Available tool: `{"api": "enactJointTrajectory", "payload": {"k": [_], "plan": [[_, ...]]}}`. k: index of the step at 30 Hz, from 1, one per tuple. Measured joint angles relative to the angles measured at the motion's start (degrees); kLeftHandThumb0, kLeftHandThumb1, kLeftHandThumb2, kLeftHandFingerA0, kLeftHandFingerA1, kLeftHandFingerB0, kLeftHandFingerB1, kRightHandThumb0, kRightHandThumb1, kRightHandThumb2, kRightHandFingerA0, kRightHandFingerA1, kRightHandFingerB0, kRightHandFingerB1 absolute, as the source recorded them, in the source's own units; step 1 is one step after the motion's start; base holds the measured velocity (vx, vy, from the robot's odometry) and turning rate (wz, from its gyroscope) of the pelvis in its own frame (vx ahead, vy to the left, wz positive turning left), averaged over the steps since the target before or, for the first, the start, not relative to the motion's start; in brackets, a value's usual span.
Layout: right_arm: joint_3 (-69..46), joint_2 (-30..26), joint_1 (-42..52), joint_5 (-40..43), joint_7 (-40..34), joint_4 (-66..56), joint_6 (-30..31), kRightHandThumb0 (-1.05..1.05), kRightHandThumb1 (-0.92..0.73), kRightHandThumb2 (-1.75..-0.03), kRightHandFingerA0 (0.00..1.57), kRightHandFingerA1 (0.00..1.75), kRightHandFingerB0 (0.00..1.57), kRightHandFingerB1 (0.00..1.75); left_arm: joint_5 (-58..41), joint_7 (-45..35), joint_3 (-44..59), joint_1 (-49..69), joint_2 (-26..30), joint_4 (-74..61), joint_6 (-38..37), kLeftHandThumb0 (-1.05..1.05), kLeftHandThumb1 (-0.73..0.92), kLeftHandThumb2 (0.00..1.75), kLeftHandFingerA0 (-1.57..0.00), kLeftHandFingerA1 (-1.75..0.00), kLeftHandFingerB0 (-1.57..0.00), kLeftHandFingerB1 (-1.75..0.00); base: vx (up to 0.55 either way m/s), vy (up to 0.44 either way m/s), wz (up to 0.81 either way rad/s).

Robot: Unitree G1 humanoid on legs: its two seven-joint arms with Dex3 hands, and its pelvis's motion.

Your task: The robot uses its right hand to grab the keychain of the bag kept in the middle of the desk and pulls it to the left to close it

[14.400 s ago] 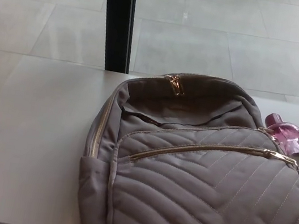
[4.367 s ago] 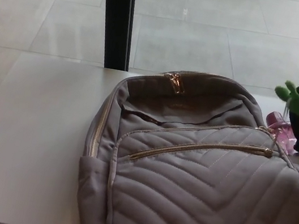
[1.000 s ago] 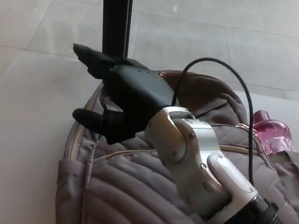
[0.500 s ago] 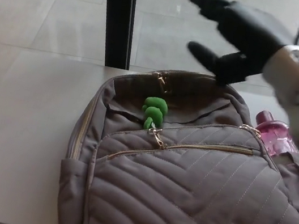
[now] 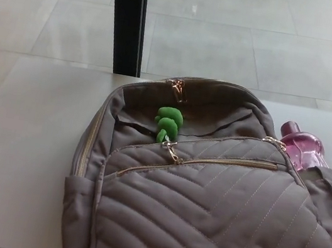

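Head view. Neither my right hand nor my left hand is in the picture, so I cannot tell how far open the right one is. Nothing grips the keychain (image 5: 168,123): it lies loose on the bag (image 5: 201,219), against the upper panel, at the middle of the desk (image 5: 20,157).

Progress, as I judge it: the zip pull (image 5: 172,153) sits well left of the zipper's (image 5: 229,163) right end, and the teeth to its right look joined. A short run slants down-left past the pull; I cannot tell if it is meshed. If not, one more leftward pull is left.

The bag's lower and right edges are cut off. A pink bottle (image 5: 302,147) is half hidden in the side pocket.
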Motion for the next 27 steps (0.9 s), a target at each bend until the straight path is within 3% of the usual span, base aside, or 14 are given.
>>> {"api": "enactJointTrajectory", "payload": {"k": [1, 6, 7, 8, 9, 10, 11, 12, 13, 14, 24, 25, 26, 27], "plan": [[-1.79, -0.57, 1.83, 0.51, 0.04, 0.79, -0.12, -0.92, -0.68, -1.03, 0.00, 0.61, 0.04, 0.51, 0.00, 0.00, 0.00, -0.01, 0.00, 0.00, 0.00, -0.66, 0.85, 0.66, -0.71, -0.53, -0.60, -0.48, 0.00, 0.000, 0.00], [-10.35, -1.36, 10.73, 2.87, 0.06, 5.15, -0.57, -0.72, -0.64, -0.99, 0.04, 0.64, 0.00, 0.44, -0.02, -0.02, 0.04, 0.01, 0.00, 0.01, 0.00, -0.64, 0.86, 0.66, -0.70, -0.52, -0.58, -0.47, 0.00, 0.000, 0.00], [-11.94, -1.35, 12.39, 3.36, 0.05, 6.05, -0.65, -0.71, -0.86, -0.69, 0.00, 0.83, 0.00, 0.45, -0.02, -0.03, 0.05, -0.01, 0.00, 0.01, 0.00, -0.64, 0.86, 0.66, -0.70, -0.52, -0.58, -0.47, 0.00, 0.000, 0.00], [-13.08, -1.34, 13.70, 3.71, 0.04, 6.84, -0.73, -0.69, -0.61, -0.98, 0.01, 0.64, 0.00, 0.46, -0.02, -0.03, 0.06, 0.00, 0.00, 0.01, 0.00, -0.65, 0.86, 0.66, -0.70, -0.52, -0.58, -0.47, 0.00, 0.000, 0.00], [-15.09, -1.27, 15.95, 4.28, 0.00, 8.21, -0.86, -0.69, -0.61, -0.98, 0.01, 0.64, 0.00, 0.46, -0.02, -0.03, 0.06, 0.04, 0.00, 0.02, 0.00, -0.65, 0.86, 0.66, -0.70, -0.52, -0.58, -0.47, 0.00, 0.000, 0.00], [-17.03, -1.15, 18.13, 4.91, -0.08, 9.69, -0.96, -0.58, -0.84, -0.64, 0.00, 0.79, 0.00, 0.54, -0.02, -0.03, 0.08, 0.11, 0.00, 0.02, 0.00, -0.65, 0.87, 0.67, -0.70, -0.51, -0.57, -0.46, 0.00, 0.000, 0.00], [-18.38, -1.06, 19.59, 5.41, -0.16, 10.72, -1.04, -0.35, -0.66, -1.16, 0.12, 0.63, 0.05, 0.57, -0.03, -0.03, 0.09, 0.11, 0.00, 0.02, 0.00, -0.64, 0.87, 0.66, -0.70, -0.52, -0.59, -0.47, 0.00, 0.000, 0.00], [-19.53, -0.95, 20.80, 5.81, -0.27, 11.64, -1.07, -0.35, -0.66, -1.16, 0.12, 0.63, 0.05, 0.57, -0.02, -0.02, 0.08, 0.15, 0.00, 0.02, 0.00, -0.64, 0.87, 0.66, -0.70, -0.52, -0.59, -0.47, 0.00, 0.000, 0.00], [-20.98, -0.78, 22.13, 6.22, -0.43, 12.69, -1.11, -0.52, -0.82, -0.61, 0.15, 0.94, 0.00, 0.53, -0.02, -0.02, 0.08, 0.16, 0.00, 0.02, 0.00, -0.64, 0.87, 0.66, -0.69, -0.52, -0.58, -0.47, 0.00, 0.000, 0.00], [-22.91, -0.46, 23.93, 6.86, -0.65, 14.19, -1.12, -0.52, -0.80, -0.60, 0.41, 1.15, 0.06, 0.63, -0.01, -0.02, 0.08, 0.23, 0.00, 0.02, 0.00, -0.63, 0.87, 0.66, -0.69, -0.52, -0.58, -0.47, 0.00, 0.000, 0.00], [-40.24, 6.96, 35.50, 13.97, -3.94, 28.42, -1.18, -0.53, -0.73, -0.60, 0.34, 0.91, 0.07, 0.57, -0.11, -0.11, 0.41, 0.63, 0.01, 0.06, 0.01, -0.65, 0.86, 0.66, -0.68, -0.54, -0.52, -0.47, 0.00, 0.000, 0.00], [-41.75, 8.26, 36.66, 14.82, -4.23, 29.72, -1.19, -0.47, -0.50, -0.97, 0.54, 0.84, 0.02, 0.53, -0.13, -0.11, 0.47, 0.68, 0.03, 0.07, 0.01, -0.65, 0.87, 0.66, -0.68, -0.54, -0.50, -0.46, 0.00, 0.000, 0.00], [-42.83, 9.23, 37.54, 15.43, -4.52, 30.68, -1.20, -0.53, -0.71, -0.60, 0.38, 0.88, 0.07, 0.56, -0.13, -0.11, 0.47, 0.73, 0.07, 0.07, 0.01, -0.65, 0.88, 0.66, -0.67, -0.54, -0.48, -0.46, 0.00, 0.000, 0.00], [-43.93, 10.38, 38.44, 16.19, -4.78, 31.78, -1.21, -0.52, -0.71, -0.60, 0.38, 0.88, 0.08, 0.57, -0.12, -0.11, 0.46, 0.82, 0.12, 0.07, 0.01, -0.65, 0.88, 0.65, -0.67, -0.54, -0.46, -0.45, 0.00, 0.000, 0.00]]}}
